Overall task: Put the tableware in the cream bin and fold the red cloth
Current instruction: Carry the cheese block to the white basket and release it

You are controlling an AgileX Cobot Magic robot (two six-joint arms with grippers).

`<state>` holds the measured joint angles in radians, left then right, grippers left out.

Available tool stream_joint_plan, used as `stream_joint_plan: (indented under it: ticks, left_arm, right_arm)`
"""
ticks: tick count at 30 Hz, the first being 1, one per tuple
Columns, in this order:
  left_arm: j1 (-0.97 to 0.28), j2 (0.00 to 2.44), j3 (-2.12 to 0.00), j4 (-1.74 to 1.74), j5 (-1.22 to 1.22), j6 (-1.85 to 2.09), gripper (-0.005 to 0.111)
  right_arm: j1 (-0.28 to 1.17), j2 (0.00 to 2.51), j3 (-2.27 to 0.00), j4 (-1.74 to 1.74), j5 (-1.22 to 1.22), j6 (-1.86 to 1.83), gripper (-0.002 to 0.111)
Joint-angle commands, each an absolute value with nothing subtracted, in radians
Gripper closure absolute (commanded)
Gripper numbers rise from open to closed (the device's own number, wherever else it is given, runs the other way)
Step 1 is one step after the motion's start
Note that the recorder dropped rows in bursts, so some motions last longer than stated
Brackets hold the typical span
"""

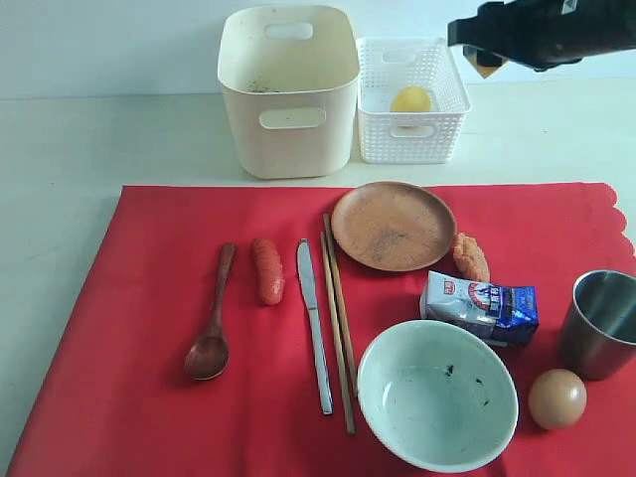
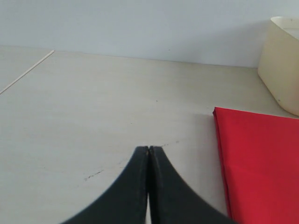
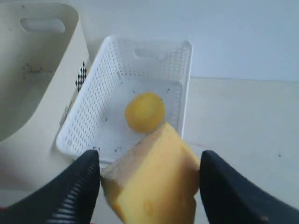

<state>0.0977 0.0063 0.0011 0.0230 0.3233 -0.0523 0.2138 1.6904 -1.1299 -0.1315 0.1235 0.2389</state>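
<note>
Left hand (image 2: 148, 151): pressed together, over bare surface at 9 o'clock of the red cloth (image 1: 129, 298).
Red cloth: bright, flat, likely limp; take a corner.
Wooden spoon (image 1: 213, 328): probably light; pinch mid-handle.
Steel knife (image 1: 314, 328), chopsticks (image 1: 338, 318): thin, side by side, likely slippery.
Cream bin (image 1: 288, 129): tall, at 11 o'clock of the plate (image 1: 394, 226).
Plate, pale bowl (image 1: 437, 393): rigid; grip the rims.
Right hand (image 3: 150, 156): pinching a yellow wedge (image 3: 154, 186) to the right of the white basket (image 3: 145, 43).
Steel cup (image 1: 601, 323): smooth, at 3 o'clock of the bowl.

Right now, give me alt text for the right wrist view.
The claw grips a yellow cheese wedge; beyond it, a white basket holds a yellow ball. A cream bin stands beside the basket.
</note>
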Motion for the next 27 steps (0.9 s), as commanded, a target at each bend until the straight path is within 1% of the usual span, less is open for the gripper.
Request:
stream_joint_plan:
  ticks: [1, 12, 18, 27]
  left_arm:
    - [0.100, 0.000, 0.000, 0.026, 0.319, -0.059, 0.105]
    - [0.100, 0.000, 0.000, 0.026, 0.319, -0.059, 0.105]
    - [0.100, 0.000, 0.000, 0.026, 0.319, -0.059, 0.105]
    - [0.100, 0.000, 0.000, 0.026, 0.319, -0.059, 0.105]
  right_arm:
    - [0.215, 1.760, -1.225, -0.130, 0.103, 0.238, 0.108]
    - [0.215, 1.975, -1.436, -0.107, 0.111, 0.238, 0.108]
    - [0.245, 2.096, -1.543, -0.104, 0.145, 0.238, 0.108]
    - [0.261, 2.190, -1.631, -0.104, 0.215, 0.238, 0.108]
